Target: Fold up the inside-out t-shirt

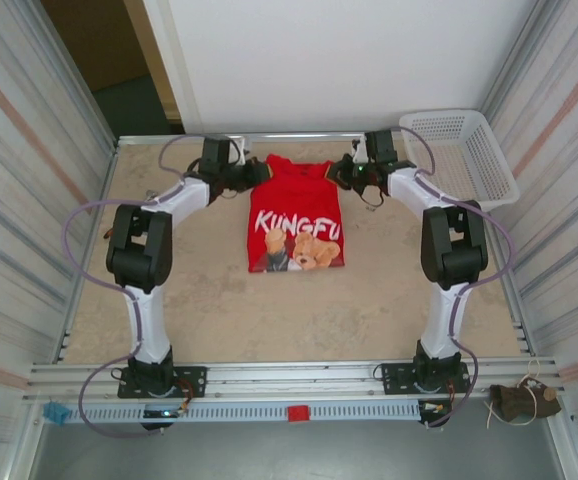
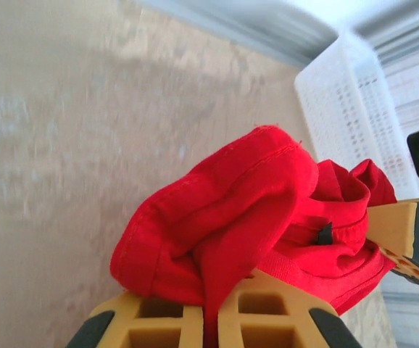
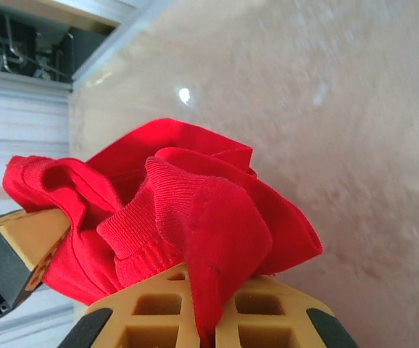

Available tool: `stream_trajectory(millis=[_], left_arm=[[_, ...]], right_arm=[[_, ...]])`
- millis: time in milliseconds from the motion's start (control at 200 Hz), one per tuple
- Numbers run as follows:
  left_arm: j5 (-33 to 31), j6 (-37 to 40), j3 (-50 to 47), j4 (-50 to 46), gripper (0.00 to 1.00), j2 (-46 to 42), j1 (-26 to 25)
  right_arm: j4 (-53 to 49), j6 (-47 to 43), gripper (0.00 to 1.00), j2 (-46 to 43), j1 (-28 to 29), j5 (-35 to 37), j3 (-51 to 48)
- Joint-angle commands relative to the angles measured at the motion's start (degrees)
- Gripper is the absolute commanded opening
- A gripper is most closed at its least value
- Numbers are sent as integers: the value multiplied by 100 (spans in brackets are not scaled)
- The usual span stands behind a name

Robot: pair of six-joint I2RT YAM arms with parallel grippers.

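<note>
Seen from the overhead camera, a bright red cloth t-shirt (image 1: 296, 225) is held up by its far end over the far middle of a pale, stone-patterned table (image 1: 219, 310). Its printed face is up, showing whitish lettering above cartoon bears, and its near hem is flat on the surface. The left gripper (image 1: 259, 175) meets the garment's far left corner and the right gripper (image 1: 341, 172) meets its far right corner, the two arms bending inward from either side. A white plastic lattice basket (image 1: 489, 150) sits at the table's far right corner, well apart from the shirt. From the left wrist, the left gripper (image 2: 209, 319) is clamped on a fold of the red cloth, which runs down between its tan, honeycomb-moulded fingers (image 2: 159, 322) and bunches above them in a rumpled mound with a stitched hem along its edge. One tan finger of the right gripper (image 2: 405, 232) presses into the same bunch from the right, and the basket (image 2: 347, 109) stands beyond on the blurred tabletop. From the right wrist, the right gripper (image 3: 204, 319) is likewise closed on the shirt, a ribbed band of red fabric (image 3: 195, 217) pinched between its tan fingers (image 3: 264, 319) and piled above them. A finger of the left gripper (image 3: 28, 239) pokes into the cloth at the left edge.
</note>
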Motion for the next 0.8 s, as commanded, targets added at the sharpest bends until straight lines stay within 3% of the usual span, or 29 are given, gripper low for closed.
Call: stream_trajectory(millis=[0, 135, 261, 441, 611, 797], left_arm=[[251, 239, 856, -234, 0, -210, 65], [260, 326, 985, -385, 0, -578, 56], [214, 311, -19, 4, 0, -1308, -27], [-123, 136, -2524, 964, 0, -2917, -384], [-1276, -93, -5059, 1438, 0, -4528, -1010], [-2222, -106, -6374, 1568, 0, -5460, -1463]], right_arm=[[-254, 14, 0, -144, -43, -105, 733], [-430, -120, 0, -504, -40, 23, 986], [-236, -219, 0, -1110, 40, 136, 311], [429, -259, 0, -2574, 355, 290, -1896], [796, -222, 0, -3939, 1124, 1045, -4129], [1054, -92, 0, -4718, 1794, 2038, -5517]])
